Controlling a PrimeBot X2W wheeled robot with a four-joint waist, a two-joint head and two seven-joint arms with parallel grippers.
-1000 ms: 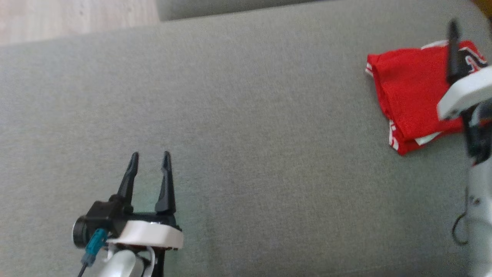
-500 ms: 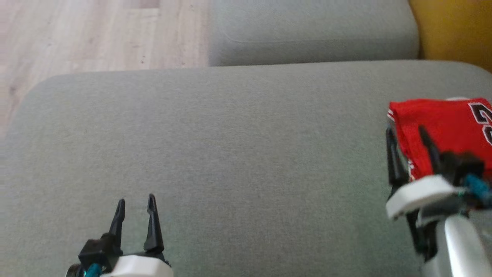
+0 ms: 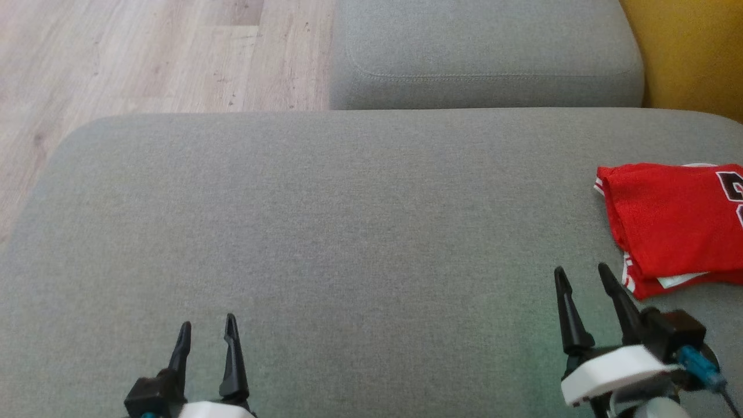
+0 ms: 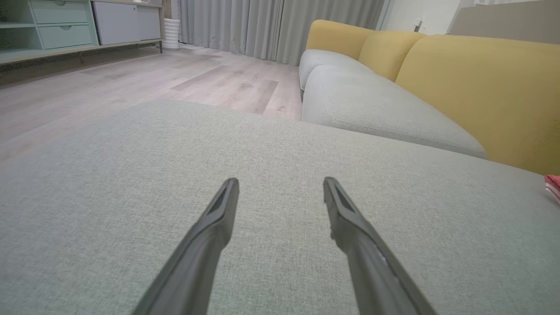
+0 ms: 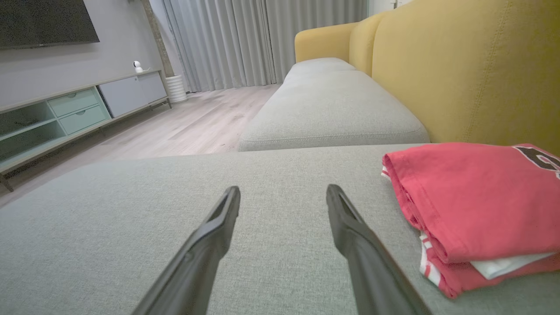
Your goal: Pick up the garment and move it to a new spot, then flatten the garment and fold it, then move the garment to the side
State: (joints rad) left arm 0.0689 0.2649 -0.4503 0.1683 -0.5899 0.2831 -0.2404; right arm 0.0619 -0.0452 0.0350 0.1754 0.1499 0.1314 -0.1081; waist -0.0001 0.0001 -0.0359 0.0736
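Observation:
The garment [image 3: 673, 226] is a red jersey with white trim and dark lettering, folded into a flat stack at the right edge of the grey sofa cushion [image 3: 348, 232]. In the right wrist view the garment [image 5: 477, 205] lies just right of my fingers. My right gripper [image 3: 582, 275] hovers open and empty at the lower right, a short way to the left of and nearer than the stack. My left gripper [image 3: 208, 325] stands open and empty at the lower left, far from it. A sliver of the garment [image 4: 553, 183] shows at the right edge of the left wrist view.
A second grey cushion [image 3: 487, 52] adjoins the far side. The yellow sofa back [image 3: 696, 52] rises on the right. Wooden floor [image 3: 116, 58] lies beyond the cushion's left and far edges. A low cabinet [image 5: 65, 113] stands across the room.
The head camera has swung, shifting the whole picture. My right gripper has drawn back off the folded garment toward the lower left. The garment lies still.

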